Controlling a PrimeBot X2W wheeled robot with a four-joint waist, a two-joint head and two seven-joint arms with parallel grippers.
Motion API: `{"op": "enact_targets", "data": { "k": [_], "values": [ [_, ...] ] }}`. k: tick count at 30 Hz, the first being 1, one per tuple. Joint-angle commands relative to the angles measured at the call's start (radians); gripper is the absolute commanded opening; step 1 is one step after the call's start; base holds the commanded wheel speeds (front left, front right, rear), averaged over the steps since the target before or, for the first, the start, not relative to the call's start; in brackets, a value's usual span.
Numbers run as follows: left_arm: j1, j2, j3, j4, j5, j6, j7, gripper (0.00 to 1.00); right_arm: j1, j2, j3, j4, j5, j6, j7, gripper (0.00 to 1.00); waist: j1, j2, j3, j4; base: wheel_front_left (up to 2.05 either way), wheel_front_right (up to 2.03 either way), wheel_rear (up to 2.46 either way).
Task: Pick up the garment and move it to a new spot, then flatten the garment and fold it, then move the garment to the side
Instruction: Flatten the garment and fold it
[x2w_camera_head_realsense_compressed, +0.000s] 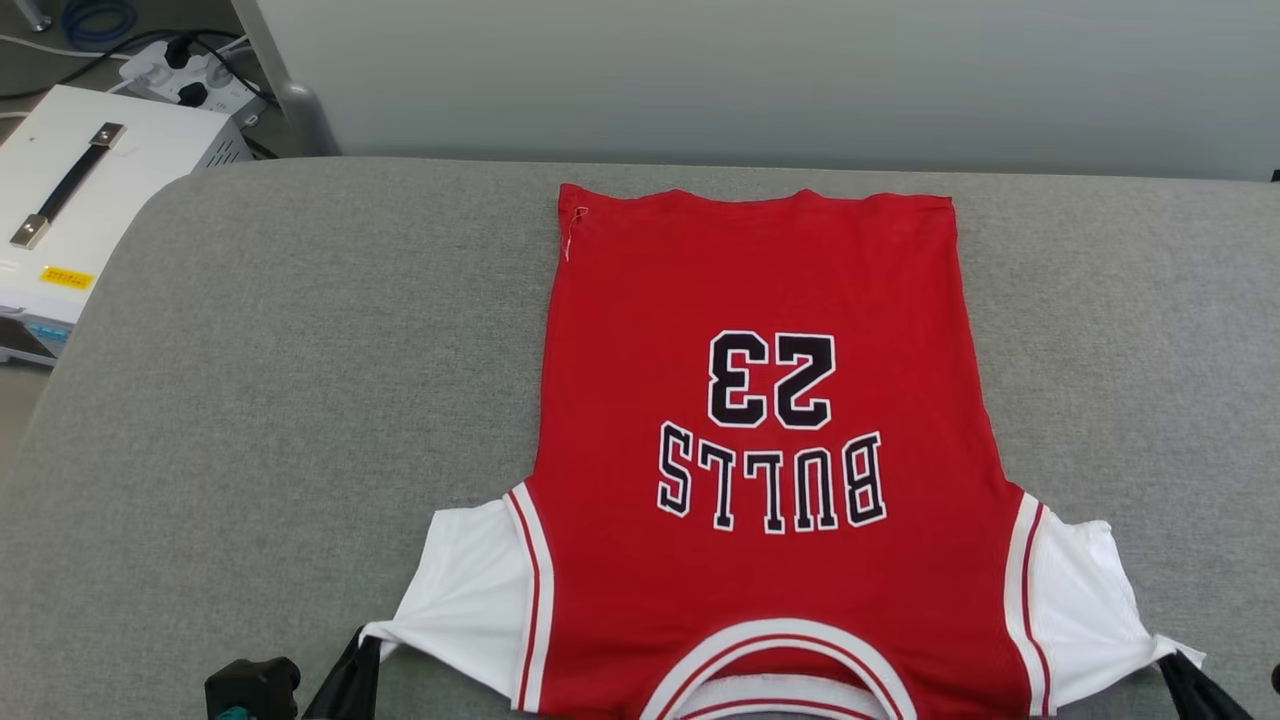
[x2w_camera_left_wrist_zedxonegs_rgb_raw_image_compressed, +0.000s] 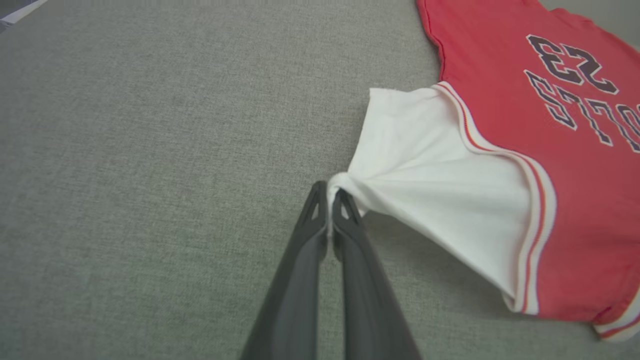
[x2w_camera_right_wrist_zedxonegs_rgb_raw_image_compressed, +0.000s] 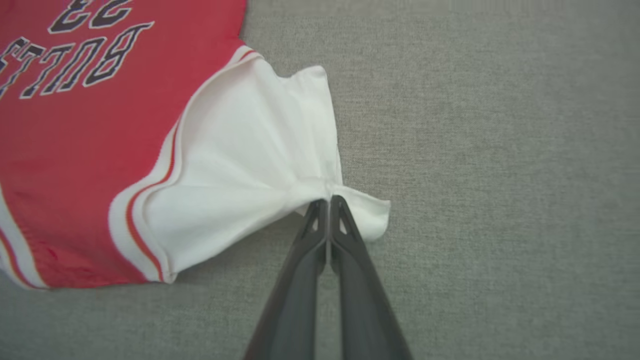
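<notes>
Left gripper (x2w_camera_left_wrist_zedxonegs_rgb_raw_image_compressed: 328, 189) is pinching the tip of the left white sleeve (x2w_camera_left_wrist_zedxonegs_rgb_raw_image_compressed: 425, 165), fingers pressed together on the cloth; right gripper (x2w_camera_right_wrist_zedxonegs_rgb_raw_image_compressed: 328, 201) is pinching the right sleeve (x2w_camera_right_wrist_zedxonegs_rgb_raw_image_compressed: 250, 165) likewise; garment (x2w_camera_head_realsense_compressed: 760, 300) is lying flat on the grey padded table (x2w_camera_head_realsense_compressed: 300, 400), lettering up, collar (x2w_camera_head_realsense_compressed: 780, 650) nearest, hem farthest; white box (x2w_camera_head_realsense_compressed: 90, 180) is sitting beyond the table's left corner.

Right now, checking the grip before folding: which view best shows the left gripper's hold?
The left wrist view: the left gripper is shut on the bunched sleeve tip of the garment. The head view cuts its fingers off at the bottom edge; the right wrist view shows the right gripper on the other sleeve.
</notes>
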Motion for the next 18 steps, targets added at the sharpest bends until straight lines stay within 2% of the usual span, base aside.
{"op": "enact_targets", "data": {
  "k": [1,2,3,10,14,18],
  "values": [
    [0.009,-0.003,0.016,-0.004,0.024,-0.005,-0.006,0.00,0.006,0.002,-0.028,-0.018,-0.009,-0.002,0.013,0.37,0.0001,0.0000,0.006,0.002,0.00,0.00,0.00],
    [0.006,-0.008,0.020,-0.007,0.032,-0.009,-0.006,0.00,0.002,0.005,-0.037,-0.030,-0.011,-0.002,0.018,0.72,0.0001,0.0000,0.009,0.002,0.00,0.00,0.00],
    [0.001,-0.015,0.025,-0.009,0.041,-0.012,-0.006,0.00,-0.005,0.008,-0.049,-0.045,-0.017,-0.002,0.022,1.00,0.0001,0.0000,0.012,0.002,0.00,0.00,0.00],
    [-0.031,-0.066,0.047,-0.040,0.100,-0.023,-0.006,0.00,-0.097,-0.005,-0.099,-0.170,-0.045,-0.002,0.043,1.00,0.0001,0.0000,0.048,-0.001,0.00,0.00,0.00],
    [-0.039,-0.091,0.074,-0.087,0.129,-0.013,-0.006,0.00,-0.244,-0.060,-0.105,-0.261,-0.063,-0.002,0.079,1.00,0.0001,0.0000,0.092,-0.005,0.00,0.00,0.00],
    [-0.062,-0.104,0.085,-0.139,0.170,-0.011,-0.006,0.00,-0.427,-0.133,-0.091,-0.311,-0.055,-0.002,0.162,1.00,0.0001,0.0000,0.148,0.018,0.00,0.00,0.00]
  ]
}}
